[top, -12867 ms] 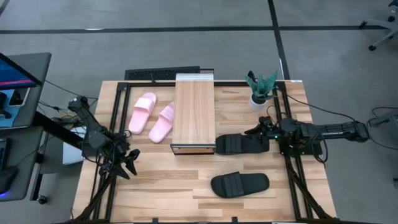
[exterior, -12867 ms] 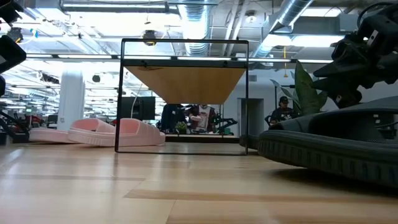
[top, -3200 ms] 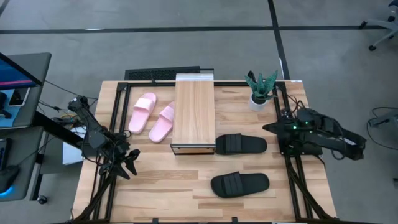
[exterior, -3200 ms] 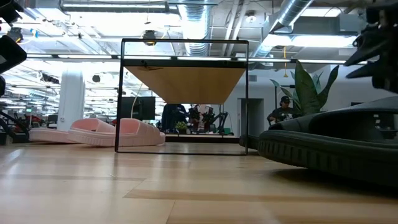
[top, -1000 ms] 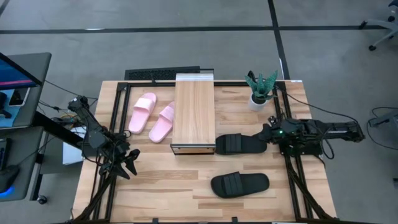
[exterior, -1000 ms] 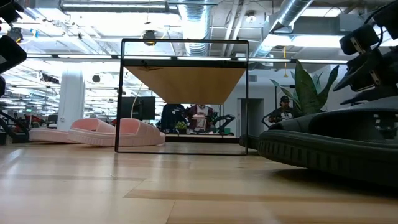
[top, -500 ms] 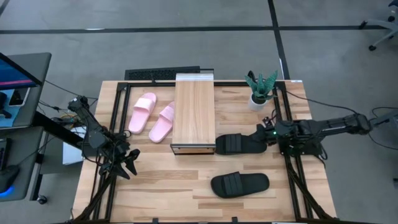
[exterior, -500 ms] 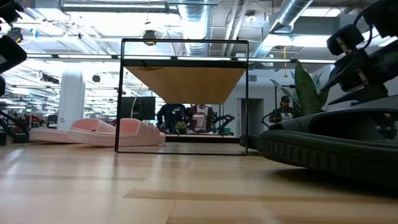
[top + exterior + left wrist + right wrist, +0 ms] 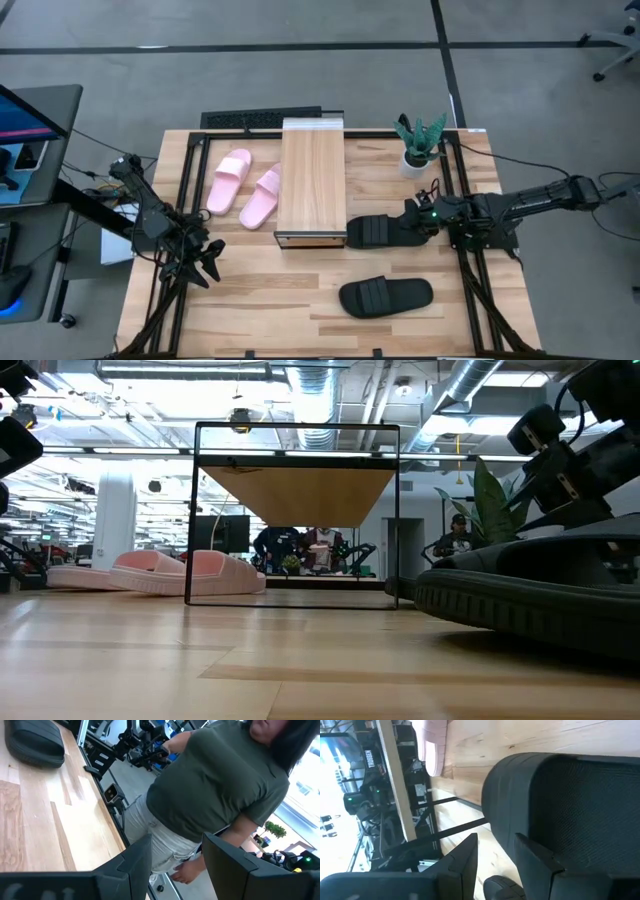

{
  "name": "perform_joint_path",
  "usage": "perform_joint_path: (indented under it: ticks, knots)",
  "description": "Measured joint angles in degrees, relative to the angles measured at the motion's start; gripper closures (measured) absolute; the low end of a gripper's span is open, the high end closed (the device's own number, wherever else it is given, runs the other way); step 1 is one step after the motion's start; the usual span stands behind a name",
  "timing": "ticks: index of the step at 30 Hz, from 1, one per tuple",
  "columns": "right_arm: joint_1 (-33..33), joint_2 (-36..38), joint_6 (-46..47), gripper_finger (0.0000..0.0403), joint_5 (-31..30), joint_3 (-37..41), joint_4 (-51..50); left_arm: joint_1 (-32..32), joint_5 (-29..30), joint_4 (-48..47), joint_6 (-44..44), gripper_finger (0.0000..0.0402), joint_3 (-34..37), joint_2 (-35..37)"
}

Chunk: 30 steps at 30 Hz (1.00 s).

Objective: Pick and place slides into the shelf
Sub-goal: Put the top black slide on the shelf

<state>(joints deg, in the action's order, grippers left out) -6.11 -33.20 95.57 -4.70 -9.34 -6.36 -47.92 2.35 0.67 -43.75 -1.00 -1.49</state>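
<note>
Lying just beyond the right gripper's (image 9: 408,222) parted jaws, black slide (image 9: 385,231) abuts shelf (image 9: 311,180).

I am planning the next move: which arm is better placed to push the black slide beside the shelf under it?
The right. The right gripper is already at the heel of that black slide, beside the shelf. The left gripper waits at the table's opposite side.

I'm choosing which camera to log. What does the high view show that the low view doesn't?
Only the high view shows the left pincer open by the table's left edge and the second black slide. Only the low view shows the space under the shelf and people beyond. Both show the pink slides and the plant.
</note>
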Motion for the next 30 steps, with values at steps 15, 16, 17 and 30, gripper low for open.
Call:
perform_joint_path:
  ticks: [15,16,17,30]
  knots:
    - [-2.17,-8.5,1.96,0.0284,0.31,-0.02,3.02,0.0,0.0,0.0,0.0,0.0239,0.0,0.02]
    - [-2.16,-8.85,1.97,0.0284,0.28,-0.01,3.73,0.0,0.0,0.0,0.0,0.0239,0.0,0.0]
    - [-2.13,-9.24,1.97,0.0284,0.19,-0.01,4.67,0.0,0.0,0.0,0.0,0.0239,0.01,0.01]
    - [-2.14,-15.68,1.99,0.0284,0.14,0.0,11.16,0.02,0.0,0.0,0.0,0.0239,0.01,0.0]
